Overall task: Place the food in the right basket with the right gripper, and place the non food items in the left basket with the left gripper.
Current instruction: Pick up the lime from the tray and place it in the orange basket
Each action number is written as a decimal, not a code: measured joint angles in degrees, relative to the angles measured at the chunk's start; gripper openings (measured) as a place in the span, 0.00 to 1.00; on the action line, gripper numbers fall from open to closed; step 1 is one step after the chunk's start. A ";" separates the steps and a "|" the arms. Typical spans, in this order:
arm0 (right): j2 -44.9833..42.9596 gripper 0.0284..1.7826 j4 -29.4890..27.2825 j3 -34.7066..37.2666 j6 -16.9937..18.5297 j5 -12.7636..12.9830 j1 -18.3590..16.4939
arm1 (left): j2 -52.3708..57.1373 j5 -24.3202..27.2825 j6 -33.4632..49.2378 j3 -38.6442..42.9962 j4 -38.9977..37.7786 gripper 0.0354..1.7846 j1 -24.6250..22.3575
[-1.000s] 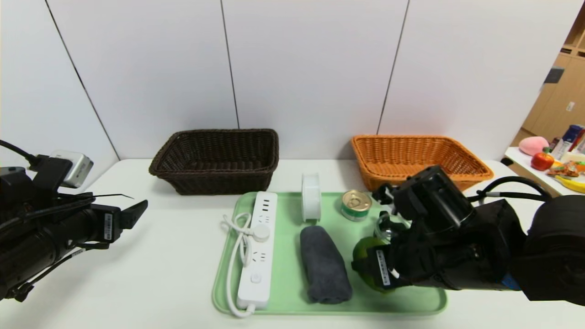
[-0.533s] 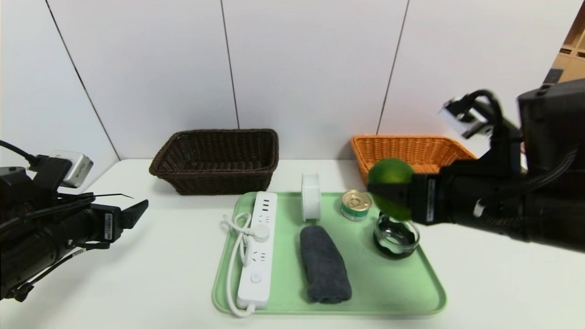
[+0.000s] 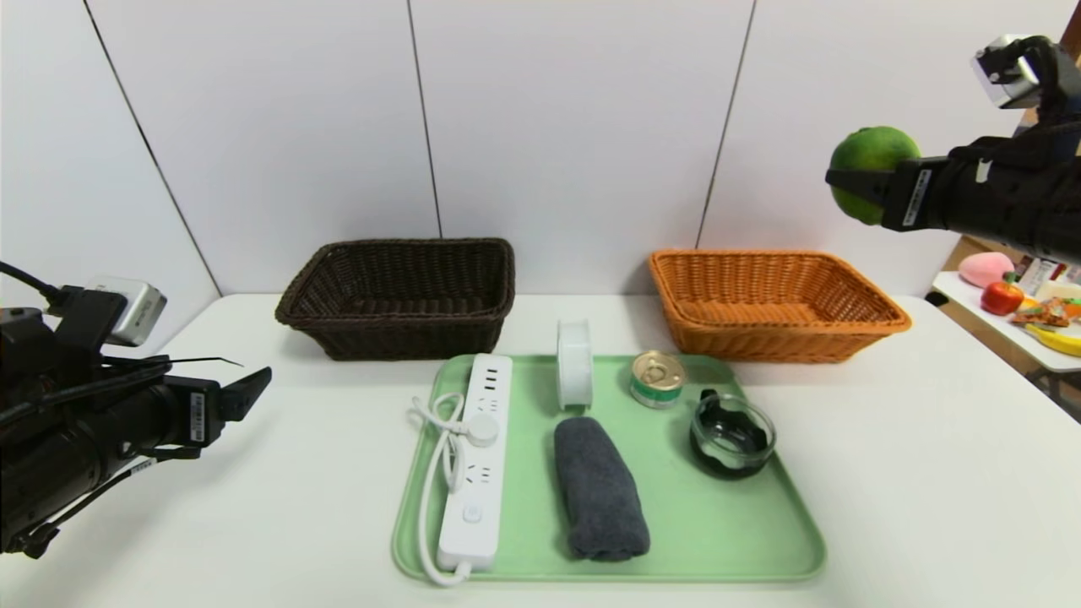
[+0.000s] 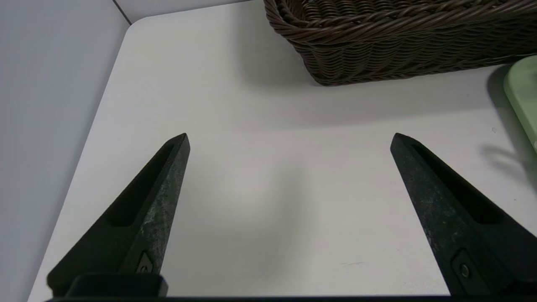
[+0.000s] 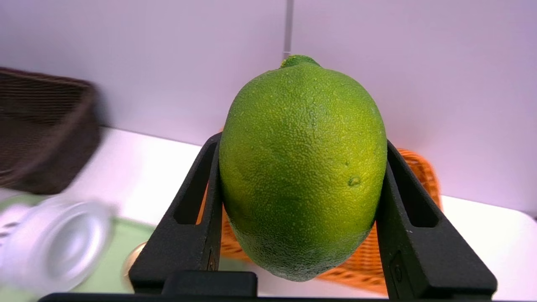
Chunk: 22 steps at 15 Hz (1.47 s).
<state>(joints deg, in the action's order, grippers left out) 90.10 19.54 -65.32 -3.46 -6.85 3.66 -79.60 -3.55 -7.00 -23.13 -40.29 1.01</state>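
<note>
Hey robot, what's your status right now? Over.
Right gripper shut on green fruit, high above the orange basket. Left gripper open, idle at table's left. Path looks clear.

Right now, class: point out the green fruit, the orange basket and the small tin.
green fruit (image 5: 302, 167), right wrist view, middle of its skin
orange basket (image 3: 777, 339), head view, front wall
small tin (image 3: 659, 370), head view, gold lid

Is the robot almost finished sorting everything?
No. Both baskets look empty. The right gripper holds the green fruit high above the orange basket. The tin, power strip, towel, tape and dish wait on the tray.
</note>
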 joint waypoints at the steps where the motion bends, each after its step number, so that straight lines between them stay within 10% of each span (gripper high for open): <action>1: 2.65 0.54 -2.05 -2.93 -0.20 0.00 -1.32 | 0.00 0.00 -0.07 0.00 0.02 0.94 -0.05; 11: 24.56 0.54 -45.75 -40.63 2.47 3.33 -4.45 | 0.00 -0.11 -0.09 0.22 0.09 0.94 -0.13; 22: 34.18 0.54 -42.78 -41.68 2.86 8.08 -6.02 | -1.10 -0.11 0.02 0.26 0.05 0.94 -0.13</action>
<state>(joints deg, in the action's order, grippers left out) 124.28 -23.24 -107.00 -0.60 1.23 -2.36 -80.70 -3.66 -6.97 -22.87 -40.24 0.88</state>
